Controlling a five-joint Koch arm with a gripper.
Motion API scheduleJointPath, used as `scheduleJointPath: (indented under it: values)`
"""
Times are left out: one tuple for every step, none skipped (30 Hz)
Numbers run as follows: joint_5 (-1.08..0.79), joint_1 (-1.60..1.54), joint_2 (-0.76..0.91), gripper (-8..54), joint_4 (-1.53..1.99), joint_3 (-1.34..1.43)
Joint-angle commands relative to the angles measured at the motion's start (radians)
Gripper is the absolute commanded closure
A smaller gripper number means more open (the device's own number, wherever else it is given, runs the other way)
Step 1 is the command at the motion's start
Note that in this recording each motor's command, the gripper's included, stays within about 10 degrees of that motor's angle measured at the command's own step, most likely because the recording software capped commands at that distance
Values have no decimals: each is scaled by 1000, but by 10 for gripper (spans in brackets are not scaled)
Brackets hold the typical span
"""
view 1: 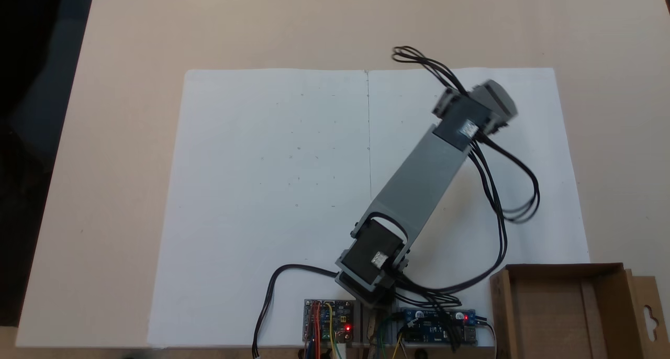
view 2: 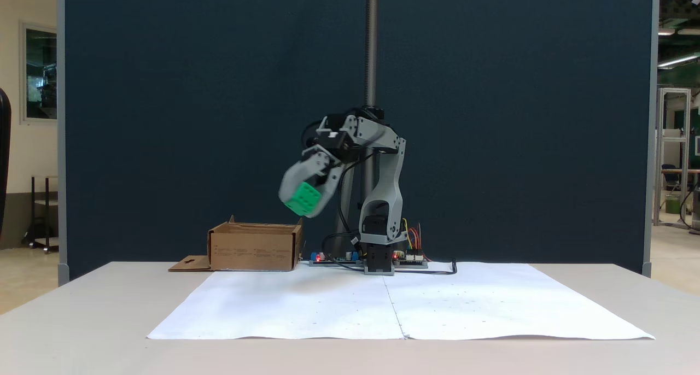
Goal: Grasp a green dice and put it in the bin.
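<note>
One green dice (view 2: 302, 198) sits pinched in the gripper (view 2: 304, 200) in a fixed view from the front, lifted high so it can clear the wall of the bin (view 2: 254, 247), which stands on the table just to the left. From above, the arm (view 1: 419, 181) leans over the white paper (view 1: 272, 191). The bin (view 1: 610, 306) waits at the bottom right, probably empty, though it runs off the picture.

Top-down fixed view: arm base (view 1: 369, 275) sits at 6 o'clock on the paper sheet (view 1: 272, 191), which lies on the worktop (view 1: 131, 34). Bin (view 1: 549, 306) at approx 4 o'clock, just off the sheet's corner. Arm reaches twd 1 o'clock; green dice (view 2: 303, 198) held in the air, above the sheet.
</note>
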Motion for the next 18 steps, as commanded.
scheduleJointPath:
  values:
    - [-101, 77, 55, 295, -55, -61]
    - [-114, 114, 58, 295, -52, -61]
    - [-129, 149, 61, 295, -48, -61]
    - [-153, 221, 69, 294, -35, -61]
    - [-164, 259, 71, 294, -28, -61]
    - [-181, 298, 72, 294, -18, -61]
    - [-198, 336, 72, 294, -5, -61]
    - [-219, 373, 72, 294, 9, -61]
    - [-241, 410, 72, 294, 28, -61]
    - [-261, 443, 72, 294, 41, -61]
    - [-281, 474, 72, 294, 52, -61]
    - [-316, 532, 72, 294, 66, -61]
    - [-336, 561, 72, 294, 72, -61]
    - [-356, 591, 71, 294, 77, -61]
    - [-367, 623, 69, 294, 78, -61]
    - [-376, 652, 66, 294, 78, -61]
    - [-393, 681, 64, 294, 78, -61]
    - [-411, 710, 60, 294, 80, -61]
